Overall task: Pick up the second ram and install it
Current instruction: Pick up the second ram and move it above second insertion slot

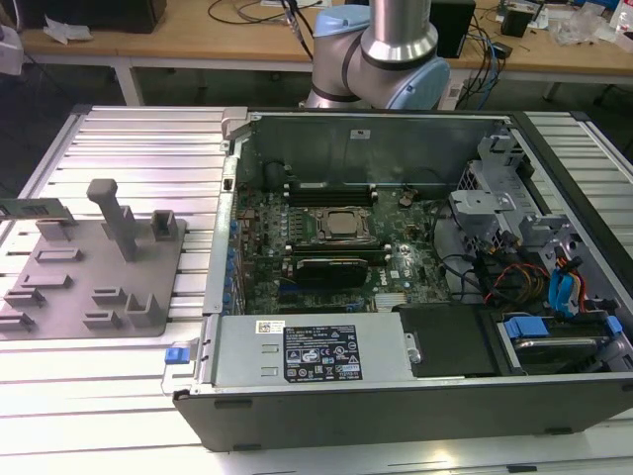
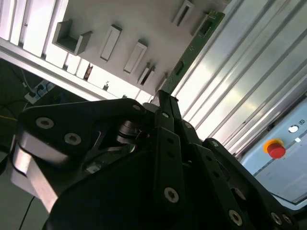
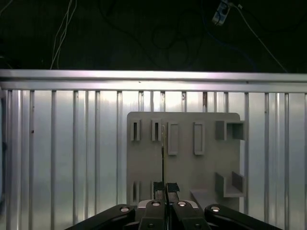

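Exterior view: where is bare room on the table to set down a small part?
The ribbed table is bare between the grey tray and its far edge, and between the tray and its near edge. The tray itself and the open computer case are crowded.

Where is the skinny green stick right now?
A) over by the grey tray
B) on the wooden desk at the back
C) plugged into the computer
A: the second ram is at the exterior view's left edge, by the grey tray and outside the computer case.
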